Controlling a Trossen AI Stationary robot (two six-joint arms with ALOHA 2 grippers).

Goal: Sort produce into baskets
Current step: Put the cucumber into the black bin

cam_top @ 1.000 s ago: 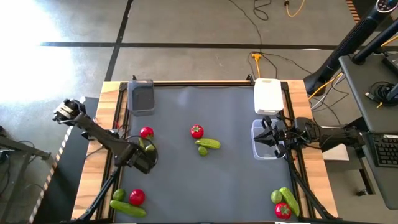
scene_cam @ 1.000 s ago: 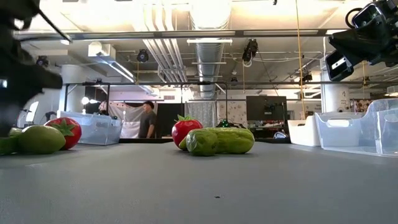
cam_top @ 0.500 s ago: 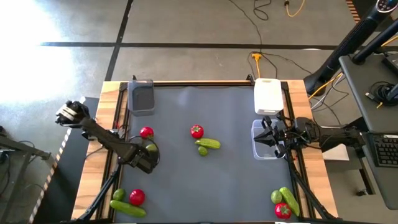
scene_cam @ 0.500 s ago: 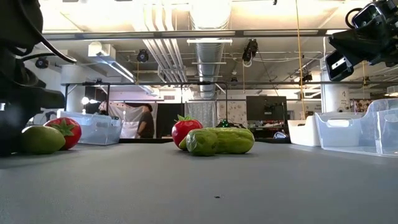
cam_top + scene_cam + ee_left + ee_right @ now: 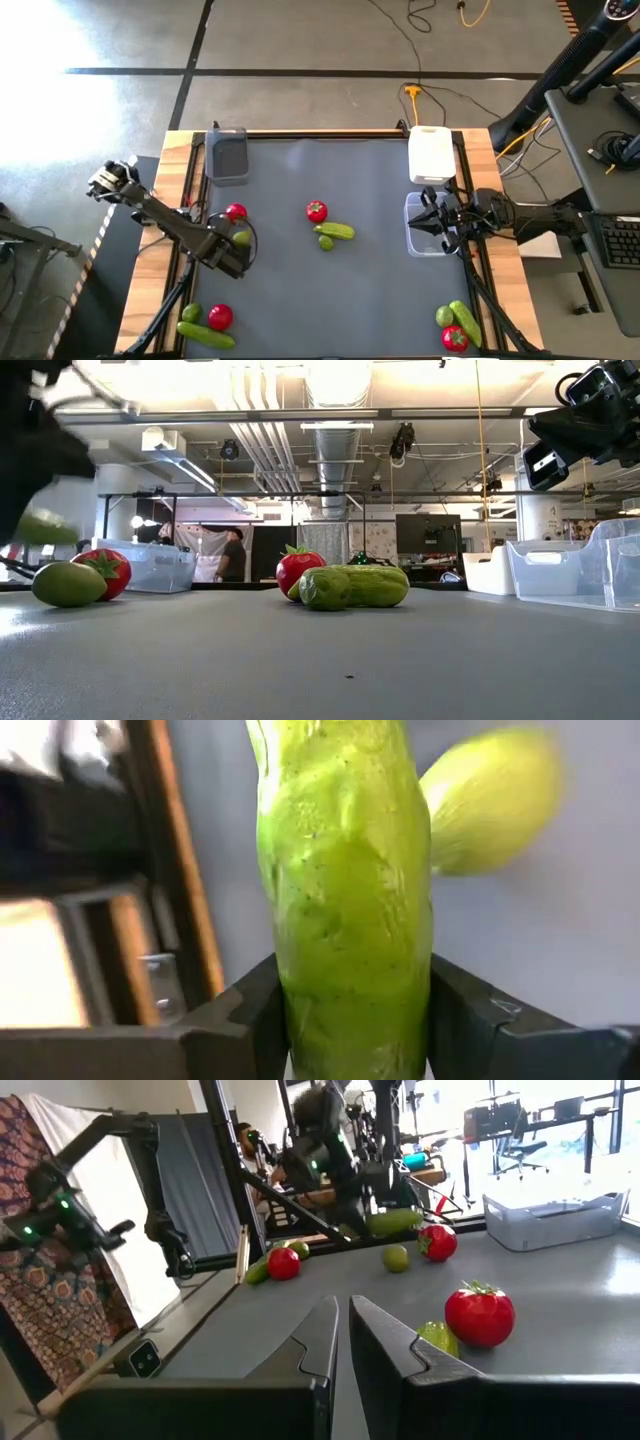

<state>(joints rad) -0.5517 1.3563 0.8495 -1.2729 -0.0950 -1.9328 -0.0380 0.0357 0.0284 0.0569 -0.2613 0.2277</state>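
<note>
My left gripper (image 5: 230, 252) hangs over the table's left part, shut on a green cucumber (image 5: 345, 900), which also shows lifted in the low view (image 5: 45, 525) and the right wrist view (image 5: 395, 1221). Beside it on the mat rest a lime (image 5: 242, 237) and a red tomato (image 5: 236, 212). The dark grey basket (image 5: 227, 155) stands at the far left and the white basket (image 5: 432, 152) at the far right. My right gripper (image 5: 437, 222) is shut and waits above the clear basket (image 5: 428, 243). My left gripper pinches the cucumber's two long sides (image 5: 290, 1000) between its two fingers (image 5: 470, 1020). The fingers come from above, pointing steeply down, and lie across the cucumber. The cucumber hangs about level, clear of the mat.
Mid-table lie a tomato (image 5: 316, 211), a cucumber (image 5: 335, 230) and a lime (image 5: 326, 243). At the near left are a lime (image 5: 191, 313), a tomato (image 5: 220, 316) and a cucumber (image 5: 205, 334). Three more pieces (image 5: 456, 327) sit near right. A person stands far behind.
My left gripper has gone down beside the lime, shut on the cucumber and come up again, rolling at the wrist. The cucumber, which lay on the mat, now hangs clear of it. The lime and the tomato have stayed where they were.
</note>
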